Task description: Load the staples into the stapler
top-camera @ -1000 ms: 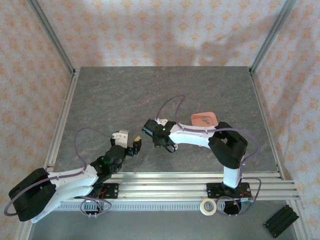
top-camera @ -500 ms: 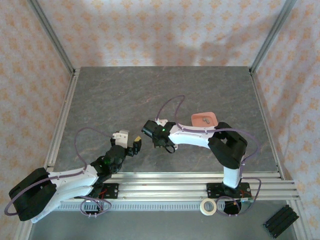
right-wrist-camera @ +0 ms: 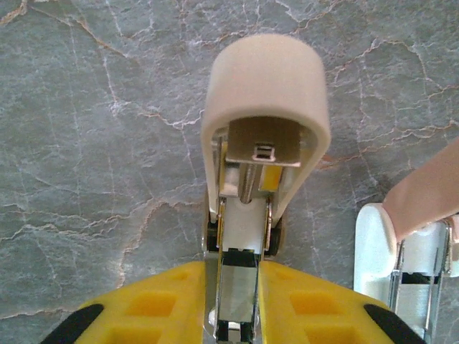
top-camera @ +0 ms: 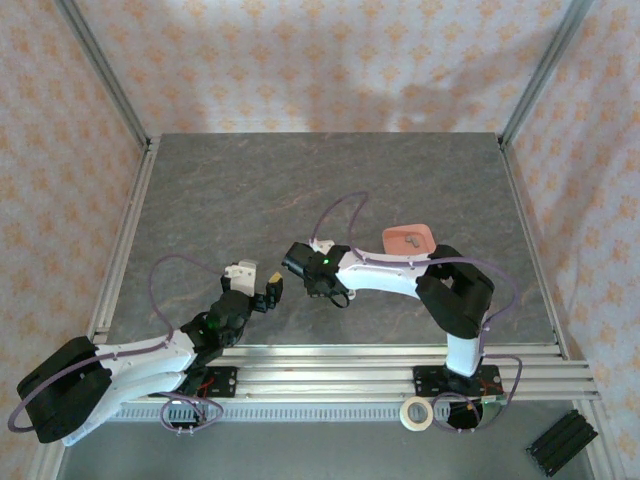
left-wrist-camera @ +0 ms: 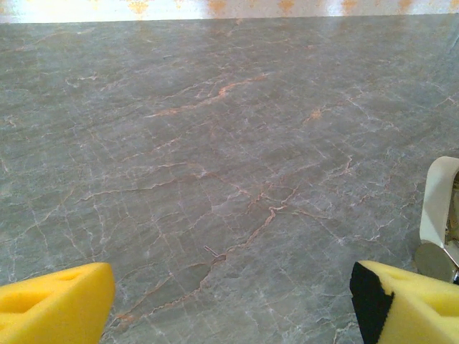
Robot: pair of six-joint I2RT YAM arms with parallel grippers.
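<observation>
The staples (top-camera: 410,241) show in the top view as a dull fleck inside the salmon-pink tray (top-camera: 424,233). They are too small to count or to tell their lie. The tray sits right of the table's middle, just beyond the right arm's forearm, which crosses its near edge.

The stapler (right-wrist-camera: 265,79) stands well apart from the tray, about midway across the table and some way back from the front rail. In the right wrist view it is hinged open. Its rounded cream cover is tipped up and away, and the bare metal rail below runs back toward the camera. Whether a strip already lies in that rail cannot be made out.

The right gripper (right-wrist-camera: 237,304) is drawn in narrow, with its yellow fingers (right-wrist-camera: 150,308) lying against both sides of the rail. The frame's lower edge cuts off the rail's rear end.

A second stapler (right-wrist-camera: 376,251), white with a pink cover, lies just beside it on the right. The frame edge cuts it off.

The left gripper (left-wrist-camera: 229,304) stands wide apart, low over the table (top-camera: 300,180), with nothing between its pads. At the right edge of its view there is a cream and metal piece (left-wrist-camera: 439,208), half cut off, and which stapler it belongs to cannot be told.

Open grey stone surface runs from the two grippers to the far and side rails. A tape roll (top-camera: 417,412) and a black block (top-camera: 560,442) lie off the table, in front of the near rail.
</observation>
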